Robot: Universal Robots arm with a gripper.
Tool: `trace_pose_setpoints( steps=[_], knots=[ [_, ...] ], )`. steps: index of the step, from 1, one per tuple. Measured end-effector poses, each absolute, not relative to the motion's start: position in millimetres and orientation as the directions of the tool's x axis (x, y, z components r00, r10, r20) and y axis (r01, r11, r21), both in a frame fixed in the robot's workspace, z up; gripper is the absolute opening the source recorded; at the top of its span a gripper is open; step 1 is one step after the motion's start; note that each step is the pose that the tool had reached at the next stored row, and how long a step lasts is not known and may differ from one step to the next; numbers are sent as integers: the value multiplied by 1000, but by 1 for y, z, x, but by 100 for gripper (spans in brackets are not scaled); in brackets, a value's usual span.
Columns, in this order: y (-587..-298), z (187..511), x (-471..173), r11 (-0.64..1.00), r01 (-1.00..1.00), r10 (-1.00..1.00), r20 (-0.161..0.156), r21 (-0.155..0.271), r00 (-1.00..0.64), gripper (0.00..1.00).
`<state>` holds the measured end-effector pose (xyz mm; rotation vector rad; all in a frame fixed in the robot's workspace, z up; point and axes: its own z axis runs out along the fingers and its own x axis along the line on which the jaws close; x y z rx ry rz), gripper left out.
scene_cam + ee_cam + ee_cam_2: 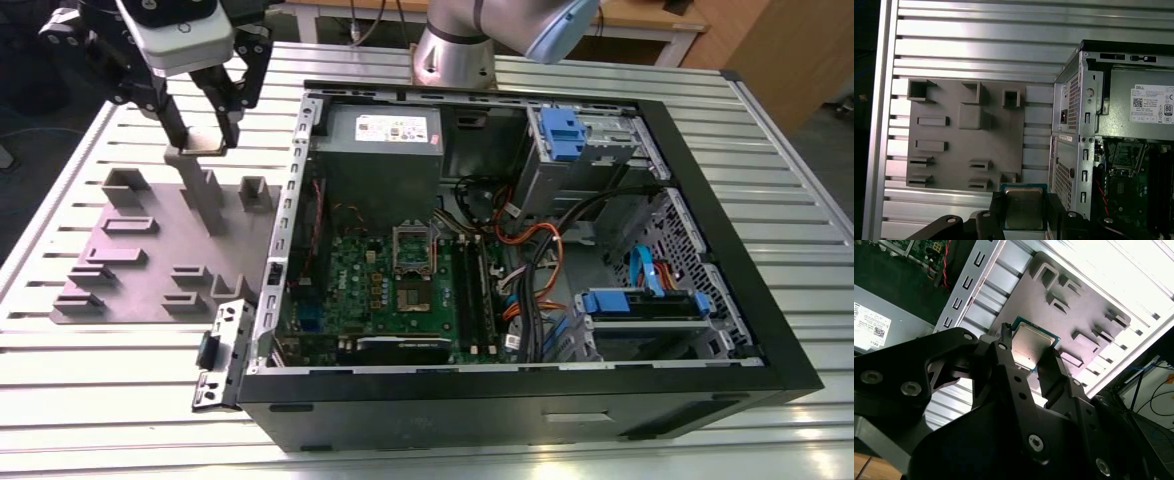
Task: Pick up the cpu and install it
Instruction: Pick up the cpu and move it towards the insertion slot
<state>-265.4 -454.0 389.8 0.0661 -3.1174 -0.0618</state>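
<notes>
- cpu (1033, 346): two edges hidden behind the gripper (1029, 351) fingers (1006, 347) in the second wrist view.
- arm (467, 50): cut off at the exterior view's upper edge.
- case (1079, 100): cut off at the picture edge in the first wrist view.

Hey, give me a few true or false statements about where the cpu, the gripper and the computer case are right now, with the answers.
1. The gripper is shut on the small flat square silver cpu. True.
2. The cpu already sits on the green motherboard inside the case. False: it is between the gripper's fingers at the grey plastic slotted tray, outside the case.
3. The black metal computer case lies open on the slatted metal table, its inside showing. True.
4. The tray lies to the exterior view's right of the case. False: it lies to the exterior view's left of the case.
</notes>
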Motion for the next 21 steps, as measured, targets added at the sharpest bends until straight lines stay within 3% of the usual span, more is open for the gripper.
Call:
trace_pose_setpoints(
  steps=[21],
  knots=[
    [-464,390,-259,998,-42,-43,22,40,-999,45]
  ],
)
